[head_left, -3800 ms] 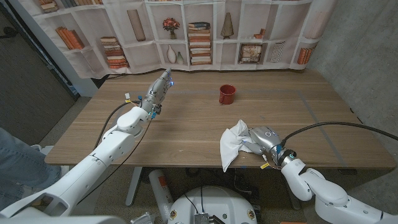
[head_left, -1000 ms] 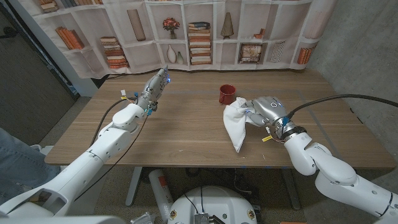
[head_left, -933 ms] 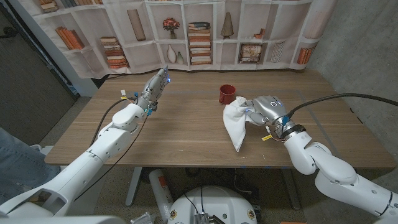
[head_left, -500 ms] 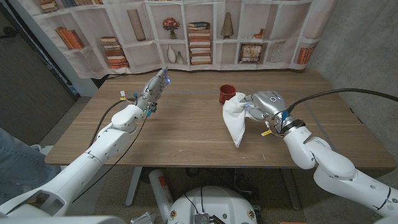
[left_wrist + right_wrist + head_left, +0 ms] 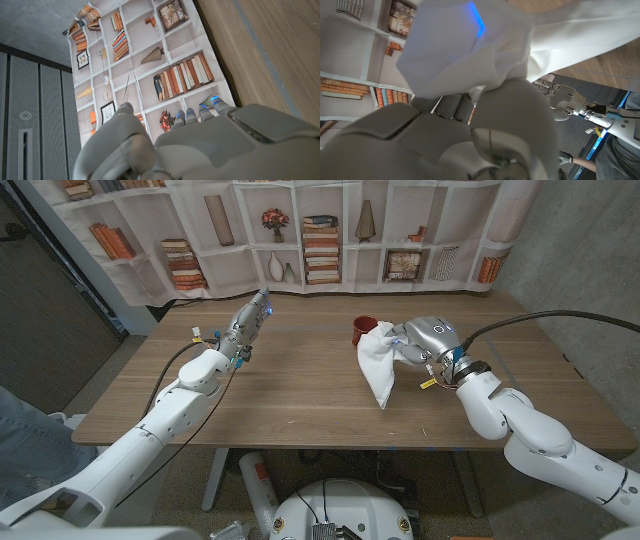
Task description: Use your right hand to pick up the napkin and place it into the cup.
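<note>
White napkin (image 5: pixel 379 361), held in your right hand (image 5: pixel 423 340) fingers, has moved up beside the red cup (image 5: pixel 364 331); left hand (image 5: pixel 250 323) holds nothing, next lower it in.

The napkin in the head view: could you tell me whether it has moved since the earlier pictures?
Yes. The napkin, held by the right hand, has been carried from the table's near edge toward the far side, and now hangs right beside the red cup.

Two glossy white, rounded arm shells with grey metallic hands: left hand (image 5: pixel 250 322), right hand (image 5: pixel 425 340). Blue lights at fingertips (image 5: pixel 212 101). Black cable (image 5: pixel 545 315) looping from right wrist; thin black cable along left forearm; yellow tags at both wrists.
</note>
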Robot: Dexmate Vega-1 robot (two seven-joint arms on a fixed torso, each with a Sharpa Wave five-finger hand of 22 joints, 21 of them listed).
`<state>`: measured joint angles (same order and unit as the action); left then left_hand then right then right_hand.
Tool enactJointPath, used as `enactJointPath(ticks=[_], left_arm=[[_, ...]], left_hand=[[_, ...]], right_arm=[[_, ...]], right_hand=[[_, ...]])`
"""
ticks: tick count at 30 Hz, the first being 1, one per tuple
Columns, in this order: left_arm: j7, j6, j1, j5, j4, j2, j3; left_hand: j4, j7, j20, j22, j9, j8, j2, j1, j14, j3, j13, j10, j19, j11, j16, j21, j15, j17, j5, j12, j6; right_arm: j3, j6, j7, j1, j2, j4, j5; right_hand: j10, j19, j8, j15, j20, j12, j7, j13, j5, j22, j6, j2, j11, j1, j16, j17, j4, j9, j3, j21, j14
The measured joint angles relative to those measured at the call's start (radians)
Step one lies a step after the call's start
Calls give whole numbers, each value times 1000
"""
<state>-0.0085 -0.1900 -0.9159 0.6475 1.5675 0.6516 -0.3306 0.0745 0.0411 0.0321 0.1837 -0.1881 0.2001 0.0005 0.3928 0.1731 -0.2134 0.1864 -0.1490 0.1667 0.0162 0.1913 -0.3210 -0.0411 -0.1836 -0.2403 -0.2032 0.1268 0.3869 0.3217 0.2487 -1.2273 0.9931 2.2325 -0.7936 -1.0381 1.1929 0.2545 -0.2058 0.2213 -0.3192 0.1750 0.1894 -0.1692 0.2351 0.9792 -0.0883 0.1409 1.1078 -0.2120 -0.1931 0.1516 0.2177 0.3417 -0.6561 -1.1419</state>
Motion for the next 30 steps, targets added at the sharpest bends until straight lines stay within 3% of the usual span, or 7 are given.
enactJointPath(ticks=[30], left_arm=[[24,10,-26,1,32,16,16]], left_hand=[[-4,0,0,0,0,0,0,0,0,4,0,0,0,0,0,7,0,0,4,0,0]], right_arm=[[38,-49,-60,136,-46,-64,7]], right_hand=[[-9,-8,-6,2,0,14,-2,1,0,9,9,0,-2,0,5,0,-2,-1,2,-25,-9]])
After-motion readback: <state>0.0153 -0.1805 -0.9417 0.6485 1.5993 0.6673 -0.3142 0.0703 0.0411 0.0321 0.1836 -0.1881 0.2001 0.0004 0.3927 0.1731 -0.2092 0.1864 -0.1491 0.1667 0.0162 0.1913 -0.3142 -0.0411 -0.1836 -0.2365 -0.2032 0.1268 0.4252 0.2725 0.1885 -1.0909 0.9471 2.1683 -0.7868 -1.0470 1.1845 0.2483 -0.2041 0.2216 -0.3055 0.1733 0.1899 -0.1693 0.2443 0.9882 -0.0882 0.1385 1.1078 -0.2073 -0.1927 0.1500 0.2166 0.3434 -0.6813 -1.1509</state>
